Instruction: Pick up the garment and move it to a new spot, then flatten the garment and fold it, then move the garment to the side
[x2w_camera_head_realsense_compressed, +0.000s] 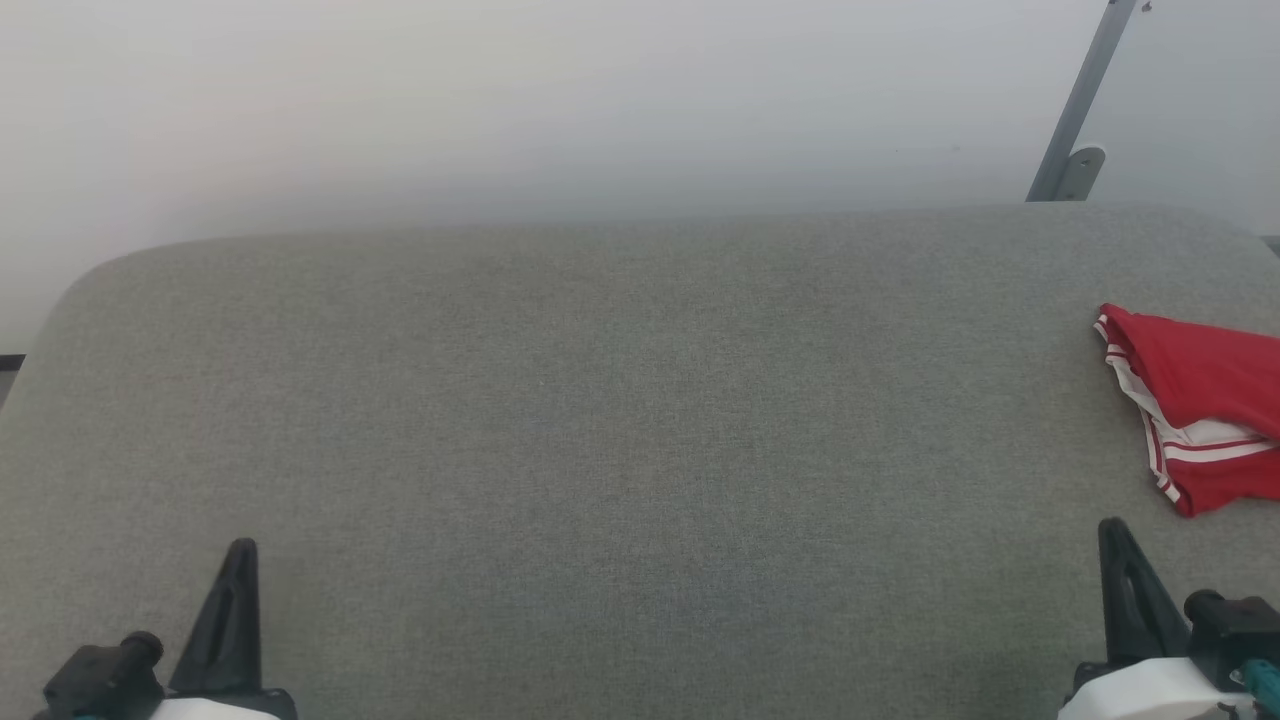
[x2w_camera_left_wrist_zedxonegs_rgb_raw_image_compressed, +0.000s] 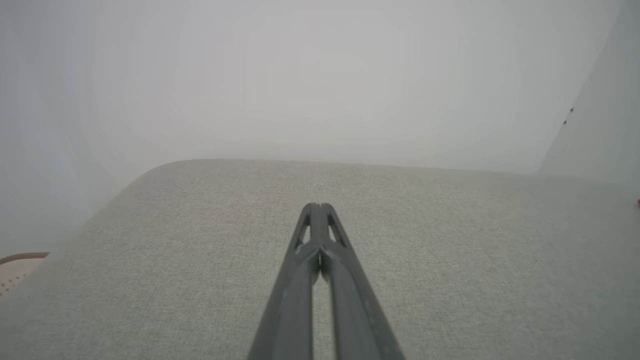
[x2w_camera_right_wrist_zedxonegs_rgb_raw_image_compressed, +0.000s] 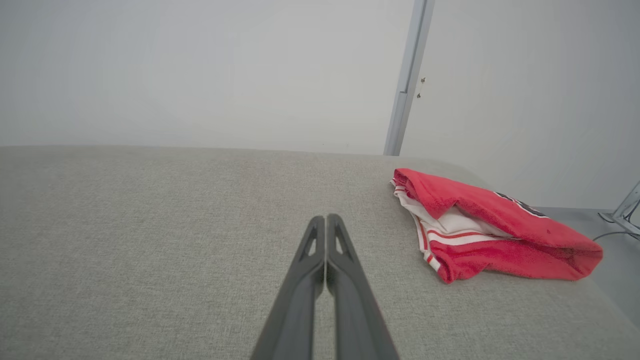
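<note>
You see a grey fabric-covered table (x2w_camera_head_realsense_compressed: 600, 400) with the garment (x2w_camera_head_realsense_compressed: 1200, 410), a red jersey folded into a layered bundle, lying at its right edge. Your left gripper (x2w_camera_head_realsense_compressed: 242, 548) and right gripper (x2w_camera_head_realsense_compressed: 1112, 528) hover at the near corners, jaws pressed together and empty. The right one is near the garment, not touching it.

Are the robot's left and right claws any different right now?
The left claw sits at the head view's lower left, the right claw at its lower right. The right claw has the folded red garment just ahead to its right; the left claw faces grey surface. Both are dark, shut and holding nothing.
</note>
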